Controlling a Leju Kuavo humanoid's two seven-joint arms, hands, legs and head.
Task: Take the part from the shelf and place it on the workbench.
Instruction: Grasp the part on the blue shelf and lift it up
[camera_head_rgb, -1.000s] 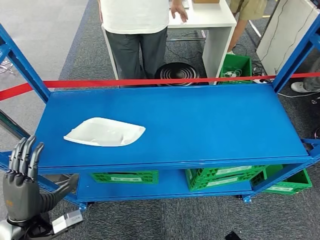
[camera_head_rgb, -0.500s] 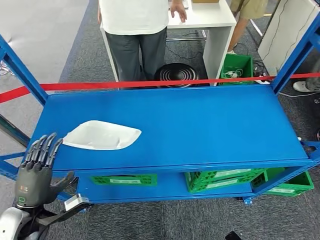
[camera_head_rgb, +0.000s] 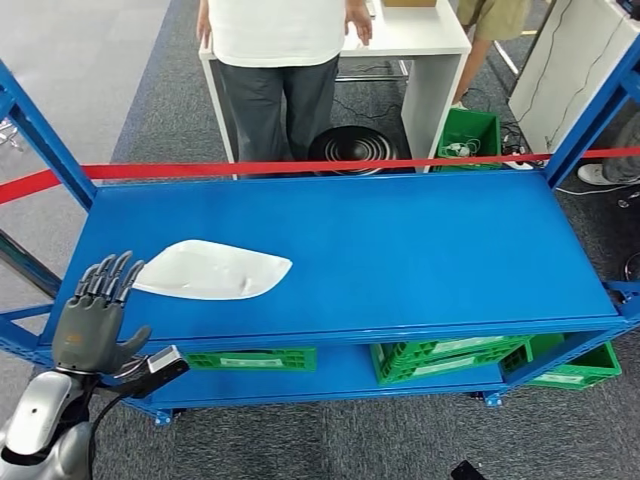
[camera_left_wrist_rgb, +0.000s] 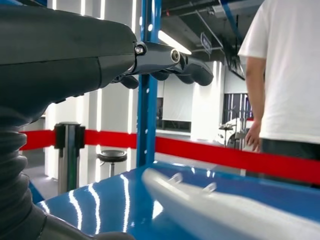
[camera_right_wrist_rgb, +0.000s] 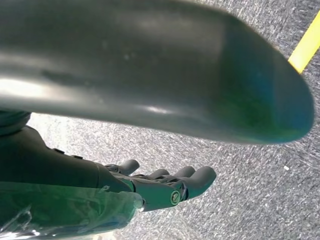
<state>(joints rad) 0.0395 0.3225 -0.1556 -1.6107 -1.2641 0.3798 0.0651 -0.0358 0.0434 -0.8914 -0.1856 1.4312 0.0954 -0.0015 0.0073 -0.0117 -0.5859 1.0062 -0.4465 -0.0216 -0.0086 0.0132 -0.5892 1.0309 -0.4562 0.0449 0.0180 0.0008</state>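
Part (camera_head_rgb: 213, 270) lay flat on the top shelf (camera_head_rgb: 423, 250), toward its left end. My left hand (camera_head_rgb: 94, 318) hovered just beside its blunt end, fingers (camera_head_rgb: 113, 272) released, holding nothing. Right hand (camera_right_wrist_rgb: 166, 185) hung empty, fingers loosely extended. Part looked thin, light, stiff, probably slick; I judged the near edge the best hold.

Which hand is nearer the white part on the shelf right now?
Left. The left hand is open at the shelf's front edge, just short of the white part. The right hand hangs over the carpet floor, away from it.
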